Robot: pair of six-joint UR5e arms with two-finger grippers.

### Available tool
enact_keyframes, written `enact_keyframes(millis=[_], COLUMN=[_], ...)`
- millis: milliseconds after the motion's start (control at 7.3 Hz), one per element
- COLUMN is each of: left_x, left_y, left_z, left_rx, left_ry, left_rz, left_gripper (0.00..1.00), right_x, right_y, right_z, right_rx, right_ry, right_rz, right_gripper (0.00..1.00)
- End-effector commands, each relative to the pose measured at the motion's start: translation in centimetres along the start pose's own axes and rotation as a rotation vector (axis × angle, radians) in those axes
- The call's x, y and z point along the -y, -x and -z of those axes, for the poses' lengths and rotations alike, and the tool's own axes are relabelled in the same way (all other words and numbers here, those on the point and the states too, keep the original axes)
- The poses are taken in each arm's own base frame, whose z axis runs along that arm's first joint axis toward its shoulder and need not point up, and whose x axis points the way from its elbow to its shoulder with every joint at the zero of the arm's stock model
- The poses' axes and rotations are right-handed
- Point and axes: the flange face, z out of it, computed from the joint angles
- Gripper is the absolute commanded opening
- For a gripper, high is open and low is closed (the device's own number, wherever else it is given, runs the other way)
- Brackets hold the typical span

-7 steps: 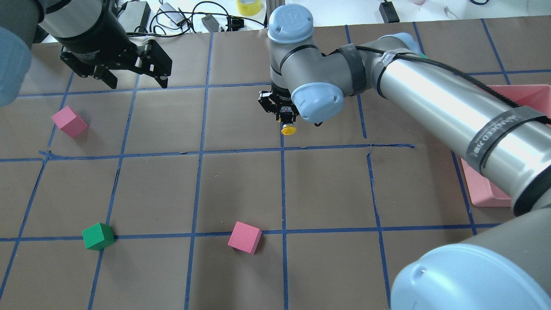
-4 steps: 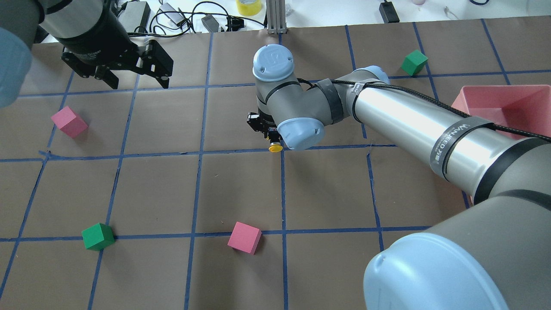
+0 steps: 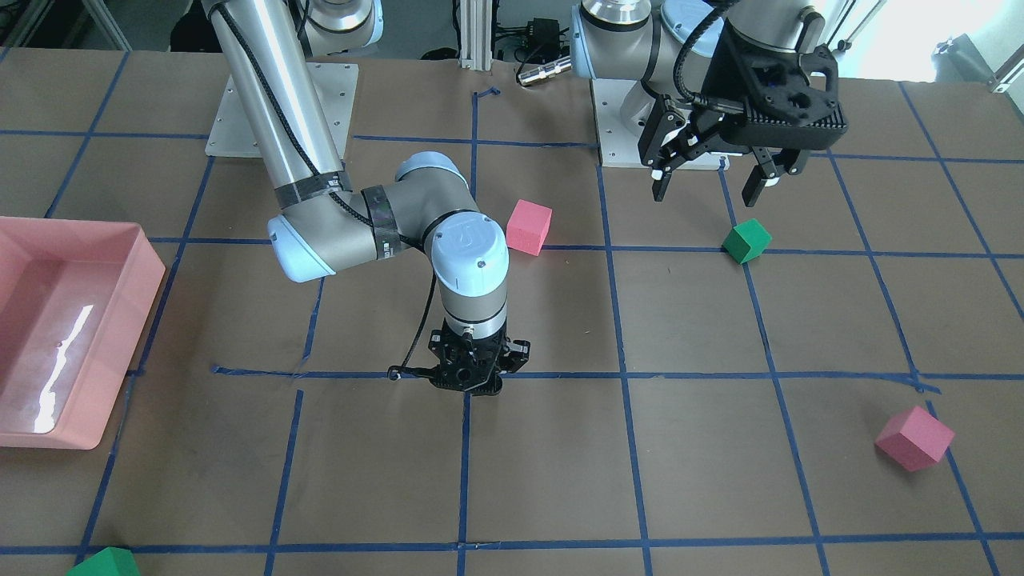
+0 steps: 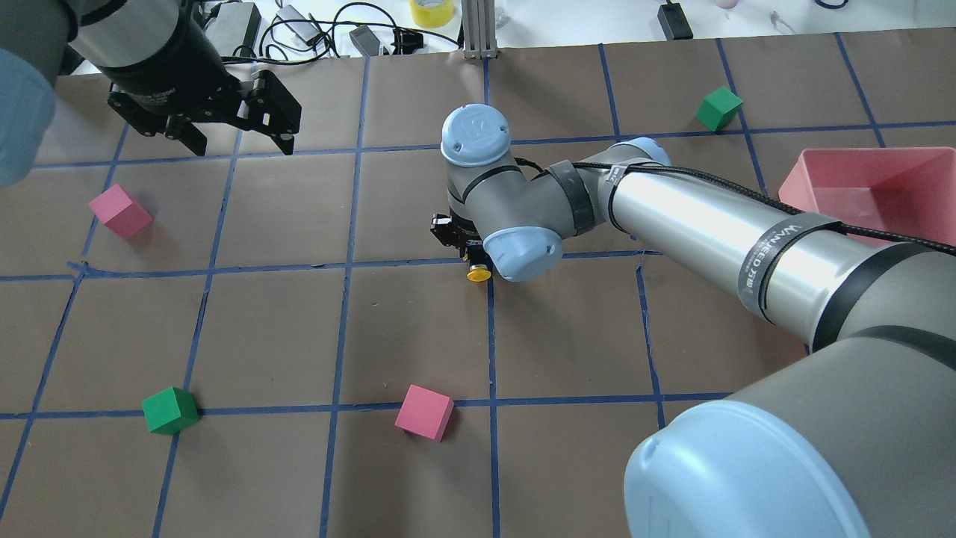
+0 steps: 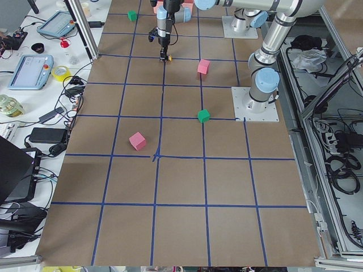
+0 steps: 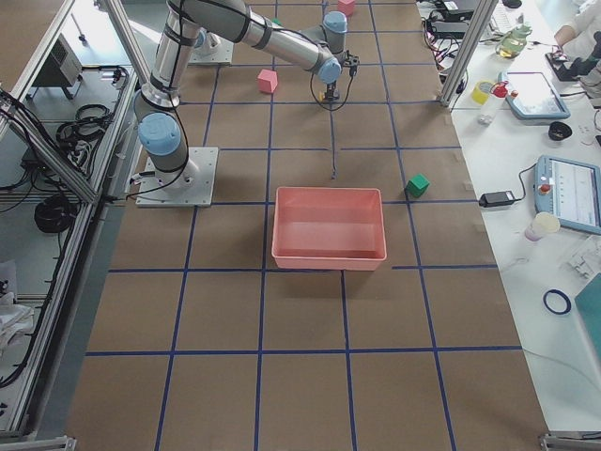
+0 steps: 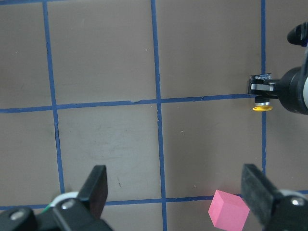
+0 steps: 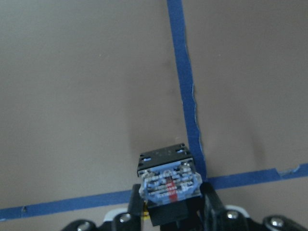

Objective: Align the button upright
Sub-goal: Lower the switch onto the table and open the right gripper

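Note:
The button point(image 4: 479, 274) shows its round yellow cap just below my right gripper point(image 4: 467, 250), which is shut on it low over a crossing of blue tape lines. The cap points sideways, toward the robot's side. In the right wrist view its silvery base block point(image 8: 168, 185) sits between the fingers. It also shows in the left wrist view point(image 7: 262, 107). In the front view the right gripper point(image 3: 468, 378) hides the button. I cannot tell whether the button touches the table. My left gripper point(image 4: 237, 140) is open and empty, raised at the far left point(image 3: 708, 192).
Pink cubes point(image 4: 120, 211) point(image 4: 424, 412) and green cubes point(image 4: 170, 410) point(image 4: 718, 107) lie scattered on the brown taped table. A pink tray point(image 4: 926, 161) stands at the right, behind my right arm. Cables and tape rolls lie beyond the far edge.
My right gripper has come down and toward the robot's side with the button, ending at the tape crossing. The left gripper has not moved.

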Motion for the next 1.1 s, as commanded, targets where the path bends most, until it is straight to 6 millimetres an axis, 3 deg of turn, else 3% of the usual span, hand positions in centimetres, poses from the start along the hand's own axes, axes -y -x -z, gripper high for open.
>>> enact_keyframes(millis=[0,137,274,411,548,685,959], left_x=[0.0,0.1,0.0,-0.1,-0.1,-0.2,-0.6], left_y=[0.0,0.0,0.0,-0.1,0.0,0.0,-0.3], left_z=[0.0,-0.1,-0.2,-0.5,-0.5,-0.6,-1.4], left_rx=[0.000,0.006,0.007,0.007,0.010,0.010,0.008], left_ry=[-0.001,-0.001,0.002,0.007,0.007,0.009,0.025], left_rz=[-0.001,0.005,0.005,0.005,0.008,0.007,0.039], left_gripper=[1.00,1.00,1.00,1.00,1.00,1.00,1.00], right_x=[-0.1,-0.2,-0.1,-0.2,-0.2,0.7,4.4], right_y=[0.1,0.1,0.1,0.1,-0.5,-3.2,-13.9], right_z=[0.0,0.3,1.8,4.3,7.2,10.3,18.3], right_rx=[0.003,0.003,0.014,0.033,0.025,0.001,-0.020], right_ry=[0.002,0.002,-0.016,-0.046,-0.057,-0.041,0.013], right_rz=[-0.008,-0.007,0.002,0.012,0.093,0.155,0.221], right_gripper=[0.58,0.77,0.92,1.00,1.00,1.00,1.00])
